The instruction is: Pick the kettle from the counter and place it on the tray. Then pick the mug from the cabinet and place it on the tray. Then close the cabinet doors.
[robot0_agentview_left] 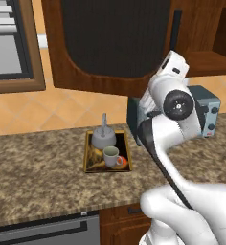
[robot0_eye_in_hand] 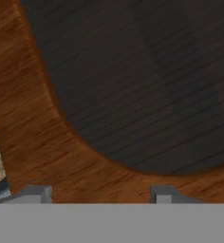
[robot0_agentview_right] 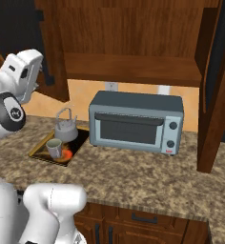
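Kettle (robot0_agentview_left: 103, 138) and mug (robot0_agentview_left: 110, 156) already on tray (robot0_agentview_left: 87, 154), left of toaster oven (robot0_agentview_right: 136, 121). Gripper (robot0_eye_in_hand: 102, 193) spread, seemingly just off cabinet door (robot0_eye_in_hand: 133, 80); best pushed squarely on the frame.

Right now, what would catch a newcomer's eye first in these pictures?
The open cabinet door looms largest, its dark ribbed panel close in front of the end effector, whose fingers stand apart with nothing between them. Below, on the counter, the tray already carries the kettle and the mug. A blue-grey toaster oven sits beside the tray under the open cabinet.
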Available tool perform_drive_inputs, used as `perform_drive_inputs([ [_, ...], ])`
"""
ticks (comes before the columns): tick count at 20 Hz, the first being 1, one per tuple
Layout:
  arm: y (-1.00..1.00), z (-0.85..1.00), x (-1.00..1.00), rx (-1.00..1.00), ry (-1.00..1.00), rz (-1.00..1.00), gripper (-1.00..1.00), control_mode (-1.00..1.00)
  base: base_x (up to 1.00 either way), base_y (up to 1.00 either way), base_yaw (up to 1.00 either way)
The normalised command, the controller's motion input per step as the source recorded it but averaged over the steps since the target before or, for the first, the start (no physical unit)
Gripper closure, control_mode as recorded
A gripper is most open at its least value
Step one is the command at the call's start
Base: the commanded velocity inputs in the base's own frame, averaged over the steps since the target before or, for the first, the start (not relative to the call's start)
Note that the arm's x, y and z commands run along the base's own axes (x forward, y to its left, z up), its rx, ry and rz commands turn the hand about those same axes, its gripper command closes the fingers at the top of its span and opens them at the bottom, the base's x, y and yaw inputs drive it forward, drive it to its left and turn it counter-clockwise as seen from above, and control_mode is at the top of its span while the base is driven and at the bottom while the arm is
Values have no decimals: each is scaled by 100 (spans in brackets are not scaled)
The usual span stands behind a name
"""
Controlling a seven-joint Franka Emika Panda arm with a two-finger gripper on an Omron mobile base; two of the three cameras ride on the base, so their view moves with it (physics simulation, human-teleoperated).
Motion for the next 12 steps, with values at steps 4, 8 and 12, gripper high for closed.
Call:
perform_drive_inputs([
  [4,-47,0,81,0,22,30,-100,-100,0,0,0],
  [8,-32,-1,87,0,6,28,-100,-100,0,0,0],
  [12,-22,-6,79,-1,7,24,-100,-100,0,0,0],
])
